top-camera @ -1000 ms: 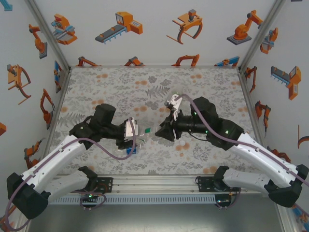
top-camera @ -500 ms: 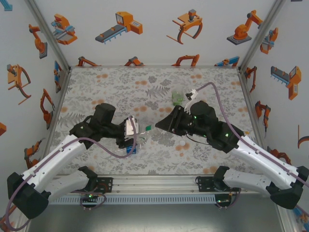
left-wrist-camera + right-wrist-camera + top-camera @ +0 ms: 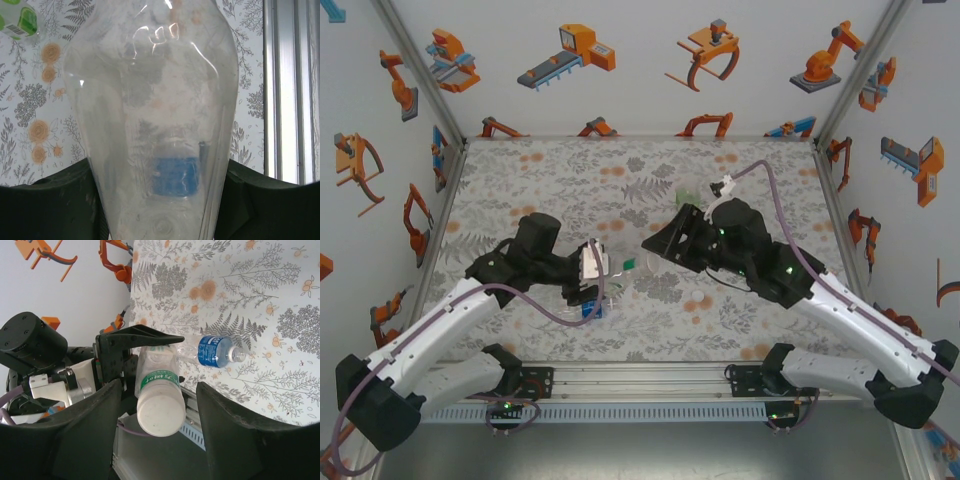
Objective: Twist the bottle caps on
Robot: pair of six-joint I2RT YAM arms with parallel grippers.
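**Left claw grips the green-label bottle; right claw spread at its end**

From the top camera, the left gripper [image 3: 592,296] sits near and left of the middle of the leaf-and-flower patterned table [image 3: 540,170]. A small clear plastic bottle with a blue label [image 3: 590,312] shows at its tip. Just to the right, the left gripper holds a small clear bottle with a white-and-green label [image 3: 625,266], between the two arms. The right gripper [image 3: 655,243] points left toward that bottle, close to it. A green-tinted clear bottle [image 3: 688,196] stands farther back, right of centre, just beyond the right arm's wrist.

In the left wrist camera, the white-and-green bottle [image 3: 150,100] takes up most of the frame. It is clamped between the two dark fingers [image 3: 50,205], which press on its sides. The green-tinted bottle [image 3: 17,17] lies on the table in the upper left corner, apart from the held one. A grey metal rail [image 3: 287,90] runs along the right edge.

In the right wrist camera, the right claw's fingers [image 3: 75,440] are spread wide. The white-and-green bottle [image 3: 159,400] appears between them with its pale round end toward the lens and a gap on each side, so nothing is grasped. Beyond it, the blue-label bottle [image 3: 212,351] lies sideways on the table, neck pointing away from the left claw.
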